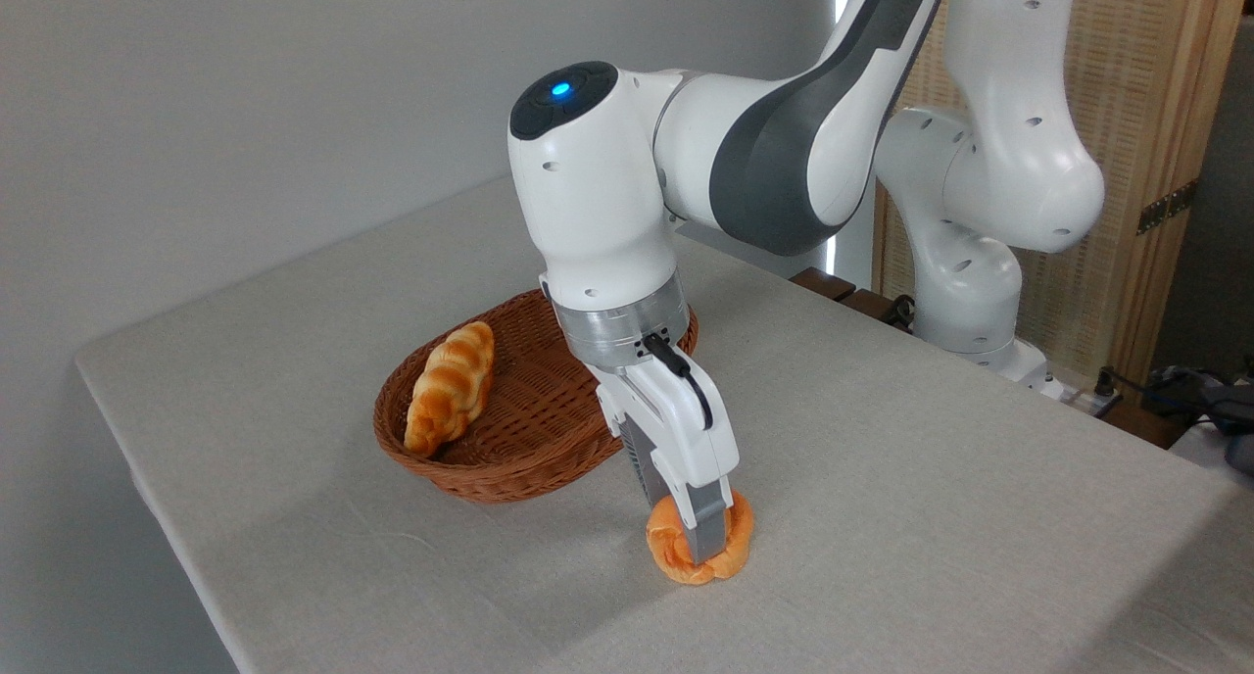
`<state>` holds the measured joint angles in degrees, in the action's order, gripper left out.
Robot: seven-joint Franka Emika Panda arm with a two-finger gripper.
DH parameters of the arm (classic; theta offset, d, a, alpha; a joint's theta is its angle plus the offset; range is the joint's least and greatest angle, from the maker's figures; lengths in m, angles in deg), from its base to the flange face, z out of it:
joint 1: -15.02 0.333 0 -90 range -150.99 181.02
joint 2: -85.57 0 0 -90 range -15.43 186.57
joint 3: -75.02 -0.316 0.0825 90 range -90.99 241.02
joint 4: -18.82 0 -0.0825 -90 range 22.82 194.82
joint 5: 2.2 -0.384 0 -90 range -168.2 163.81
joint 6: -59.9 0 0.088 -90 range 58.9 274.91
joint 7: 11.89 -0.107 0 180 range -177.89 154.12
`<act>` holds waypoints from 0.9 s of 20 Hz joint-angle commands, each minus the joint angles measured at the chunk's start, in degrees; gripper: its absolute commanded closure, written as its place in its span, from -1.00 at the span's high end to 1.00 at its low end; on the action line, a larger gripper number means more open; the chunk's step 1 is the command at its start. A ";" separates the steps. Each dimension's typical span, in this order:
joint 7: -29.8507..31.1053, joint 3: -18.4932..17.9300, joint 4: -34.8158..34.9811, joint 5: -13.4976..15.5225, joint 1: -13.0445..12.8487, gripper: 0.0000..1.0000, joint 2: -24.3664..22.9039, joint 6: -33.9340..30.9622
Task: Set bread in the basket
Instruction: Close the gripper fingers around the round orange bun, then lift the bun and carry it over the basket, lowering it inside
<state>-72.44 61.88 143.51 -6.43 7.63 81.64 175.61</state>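
Nearest to my camera, the bread (686,554), a glossy orange knotted bun, sits on the grey table (931,478), just to the right of and in front of the basket and outside it. The gripper (707,537) is lowered straight onto the bun, its visible finger (709,525) reaching down into the bun's middle; the other finger is hidden behind, so I cannot tell from here whether the jaws have closed on the bread. Beyond it, the basket (509,468), reddish-brown wicker, rests on the table and holds a braided loaf (451,385) leaning against its left wall. Behind the basket, the white arm (784,155) reaches back toward its base at the table's far right edge.
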 commanded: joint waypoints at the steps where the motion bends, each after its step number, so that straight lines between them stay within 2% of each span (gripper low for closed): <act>1: -1.06 -0.40 0.38 -0.78 -0.35 -0.10 -0.29 1.10; 10: -0.54 -0.49 -2.51 0.27 -0.09 -0.06 -2.04 0.93; 12: -0.45 -0.49 -3.57 2.63 -0.09 -0.04 -2.92 0.92; 14: 0.16 -0.40 -4.89 7.63 -0.17 -0.04 -3.45 0.92; 15: 1.30 -0.23 -5.07 9.14 -0.26 -0.04 -3.54 0.84; 18: 6.30 0.82 -5.16 11.26 -0.52 -0.04 -3.54 0.75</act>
<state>-70.73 61.99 138.46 2.42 7.65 78.43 175.87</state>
